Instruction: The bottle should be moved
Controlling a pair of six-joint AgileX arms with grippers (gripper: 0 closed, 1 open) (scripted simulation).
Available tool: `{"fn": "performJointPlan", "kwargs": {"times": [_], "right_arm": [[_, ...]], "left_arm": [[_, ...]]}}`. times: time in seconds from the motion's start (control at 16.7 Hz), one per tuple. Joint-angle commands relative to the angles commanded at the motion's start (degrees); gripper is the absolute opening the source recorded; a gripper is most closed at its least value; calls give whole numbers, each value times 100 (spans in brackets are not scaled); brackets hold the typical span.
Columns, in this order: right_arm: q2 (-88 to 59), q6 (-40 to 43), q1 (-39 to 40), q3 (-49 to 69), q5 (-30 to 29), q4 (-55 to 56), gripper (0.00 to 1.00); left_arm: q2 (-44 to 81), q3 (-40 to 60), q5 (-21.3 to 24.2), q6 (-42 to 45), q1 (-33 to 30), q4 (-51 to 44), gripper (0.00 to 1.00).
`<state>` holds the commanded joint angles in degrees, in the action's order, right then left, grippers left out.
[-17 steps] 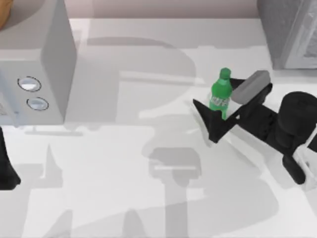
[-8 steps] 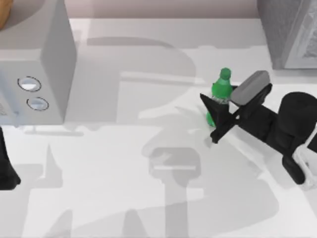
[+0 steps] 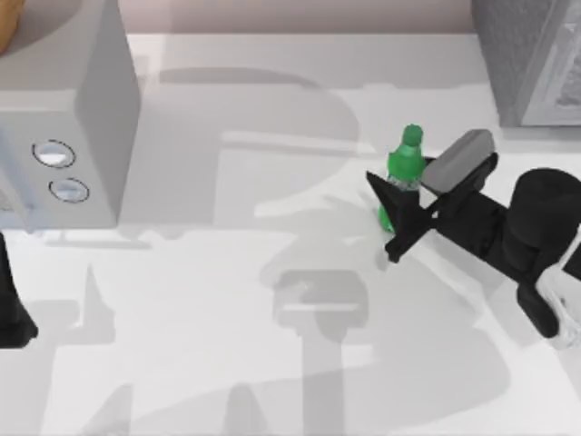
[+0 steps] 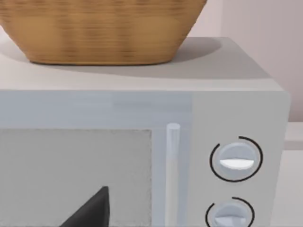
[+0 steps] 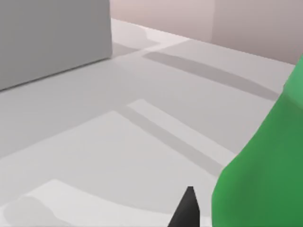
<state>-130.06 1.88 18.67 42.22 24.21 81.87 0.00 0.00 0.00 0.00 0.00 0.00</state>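
Note:
The green bottle stands upright right of the table's middle, its cap clear of the fingers. My right gripper comes in from the right and is shut on the bottle's body, one dark finger across the front and the other behind it. The right wrist view shows the bottle close up as a green mass beside one fingertip. My left arm is parked at the table's left edge, and one of its fingertips shows before the microwave door.
A grey microwave stands at the back left, with a woven basket on top and two knobs facing my left arm. At the back right corner is a grey box.
My right gripper's fingers have drawn together onto the bottle, and the near finger now covers its label. The bottle stays where it stood. The left arm has not moved.

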Motion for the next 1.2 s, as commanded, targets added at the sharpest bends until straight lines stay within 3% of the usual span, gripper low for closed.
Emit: {"fn": "performJointPlan", "kwargs": {"times": [0.24, 0.42, 1.02, 1.2], "right_arm": [[13, 50, -83, 23, 75, -69, 0], [59, 437, -621, 177, 622, -585, 0], [793, 3175, -4750, 881, 4582, -5046, 0], [1127, 3865, -5618, 1047, 5437, -5938, 0]], "left_arm": [[0, 0, 0, 0, 0, 0, 100], [0, 0, 0, 0, 0, 0, 100], [0, 0, 0, 0, 0, 0, 100], [0, 0, 0, 0, 0, 0, 100]]}}
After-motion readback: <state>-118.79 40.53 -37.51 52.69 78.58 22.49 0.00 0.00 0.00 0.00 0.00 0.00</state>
